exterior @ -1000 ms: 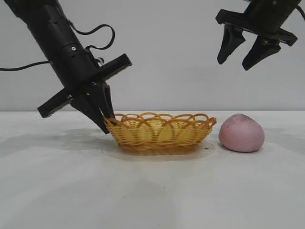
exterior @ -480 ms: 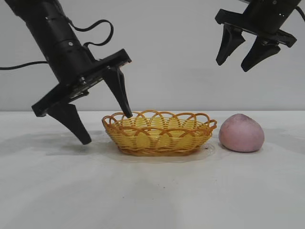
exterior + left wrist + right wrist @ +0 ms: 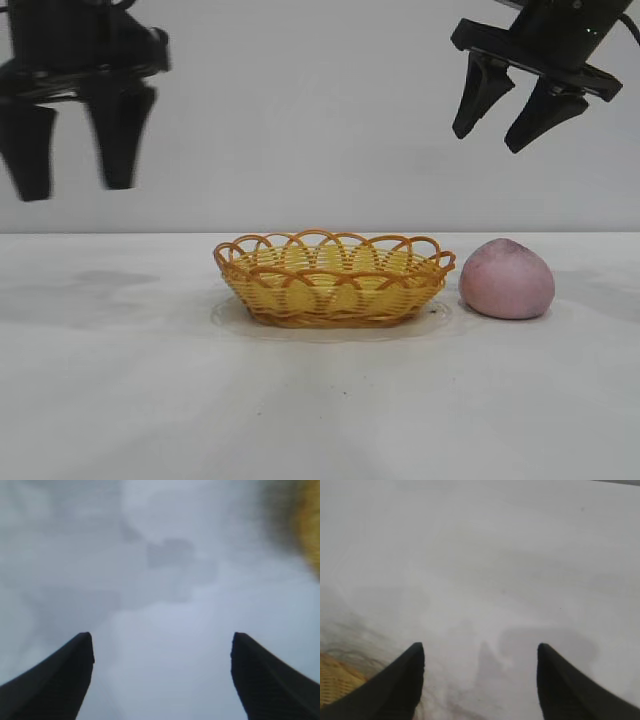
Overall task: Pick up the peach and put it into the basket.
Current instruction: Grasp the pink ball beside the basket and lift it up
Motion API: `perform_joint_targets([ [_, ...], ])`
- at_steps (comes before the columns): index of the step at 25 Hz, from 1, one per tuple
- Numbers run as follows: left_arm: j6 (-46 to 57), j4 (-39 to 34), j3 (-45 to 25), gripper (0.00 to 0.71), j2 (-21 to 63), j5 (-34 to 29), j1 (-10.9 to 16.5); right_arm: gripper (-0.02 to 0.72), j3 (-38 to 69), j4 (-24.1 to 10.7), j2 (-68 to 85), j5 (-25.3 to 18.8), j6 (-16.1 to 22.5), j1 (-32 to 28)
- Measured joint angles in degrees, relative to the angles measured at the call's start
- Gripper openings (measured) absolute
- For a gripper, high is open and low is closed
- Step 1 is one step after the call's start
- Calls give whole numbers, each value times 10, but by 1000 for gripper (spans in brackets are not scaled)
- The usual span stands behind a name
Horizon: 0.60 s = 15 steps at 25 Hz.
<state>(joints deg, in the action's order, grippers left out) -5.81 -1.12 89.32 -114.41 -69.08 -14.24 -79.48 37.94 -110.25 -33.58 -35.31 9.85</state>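
We are seeing the dusty pink, dome-shaped peach (image 3: 506, 279) sitting on the counter (image 3: 320, 400) just right of the basket (image 3: 333, 279). Both the left hand (image 3: 75, 165) and right hand (image 3: 502, 120) are hanging open and empty high to either side of the basket.

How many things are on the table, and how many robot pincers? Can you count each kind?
Peach: 1
Basket: 1
Pincers: 2, the left pincer and the right pincer, both open and up in the air
Total: 4
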Motion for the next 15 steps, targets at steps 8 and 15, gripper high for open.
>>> perform_joint_targets([
  [8,1,0,0,504,19,0,82,421,0,0,0,-4,1,0],
  [15,1,1,-7,504,69,-7,134,421,0,0,0,-12,1,0],
])
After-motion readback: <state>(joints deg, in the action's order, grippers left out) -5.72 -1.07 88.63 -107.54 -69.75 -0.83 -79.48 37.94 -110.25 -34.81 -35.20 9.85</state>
